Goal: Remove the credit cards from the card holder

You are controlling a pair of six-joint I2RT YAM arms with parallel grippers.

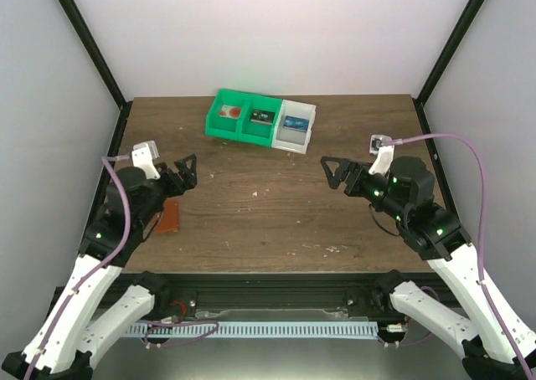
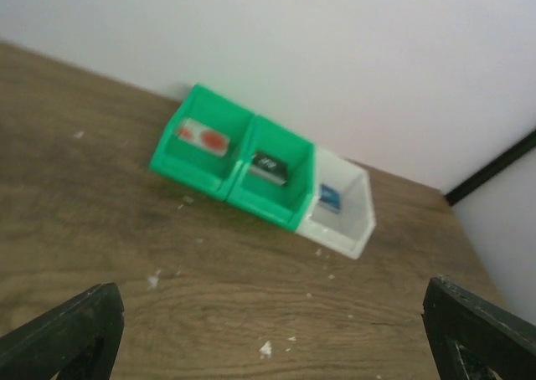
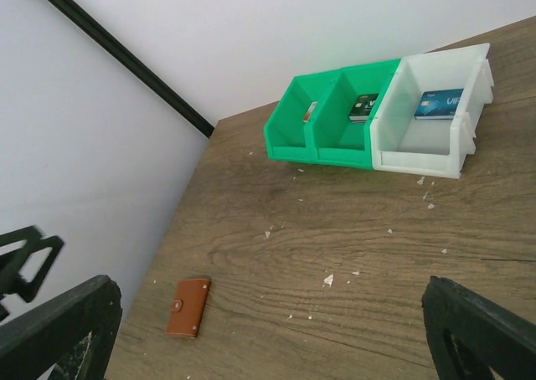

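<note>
The card holder (image 3: 188, 307) is a small reddish-brown leather wallet, snapped closed and lying flat near the table's left edge. In the top view the card holder (image 1: 170, 216) is partly hidden under my left arm. The credit cards are hidden; none shows at the closed holder. My left gripper (image 1: 186, 172) hovers open just beyond and right of the holder, nothing between its fingers (image 2: 71, 330). My right gripper (image 1: 332, 171) hangs open over the right half of the table, far from the holder, its fingers (image 3: 477, 330) wide apart and empty.
A three-compartment bin (image 1: 261, 120), two parts green and one white, stands at the back centre. Each part holds one card: red-and-white (image 2: 203, 136), dark (image 2: 270, 166), blue (image 3: 437, 104). Pale crumbs dot the wooden table (image 1: 276, 221). White walls enclose it.
</note>
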